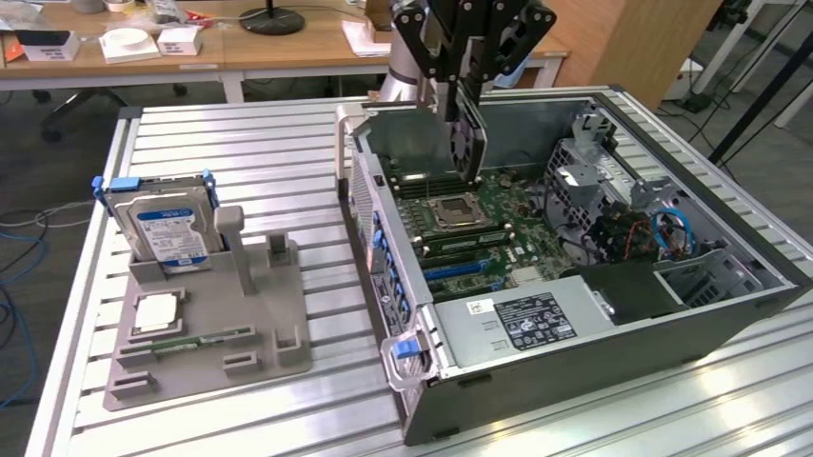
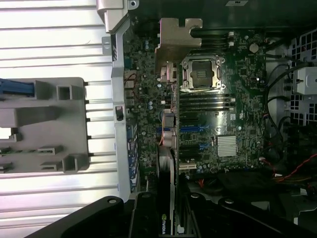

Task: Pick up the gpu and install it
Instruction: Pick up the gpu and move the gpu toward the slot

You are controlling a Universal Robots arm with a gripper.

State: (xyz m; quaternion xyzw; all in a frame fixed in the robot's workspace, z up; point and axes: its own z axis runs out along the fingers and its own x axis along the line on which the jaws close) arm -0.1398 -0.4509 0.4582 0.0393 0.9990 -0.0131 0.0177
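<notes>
Open computer case (image 1: 572, 376) holding motherboard (image 1: 498, 205), gpu (image 1: 467, 143) gripped in jaws over it

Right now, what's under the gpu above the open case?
The gpu, held in the gripper, hangs above the motherboard, near the CPU socket. The board directly beneath the card is covered.

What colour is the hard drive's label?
Blue; the hard drive label shows best in the exterior view.

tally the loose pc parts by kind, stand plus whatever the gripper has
gpu: 1, held in the gripper over the open case
hard drive: 1, upright on the grey stand
processor: 1, on the stand
RAM stick: 1, on the stand
Total: 4
</notes>
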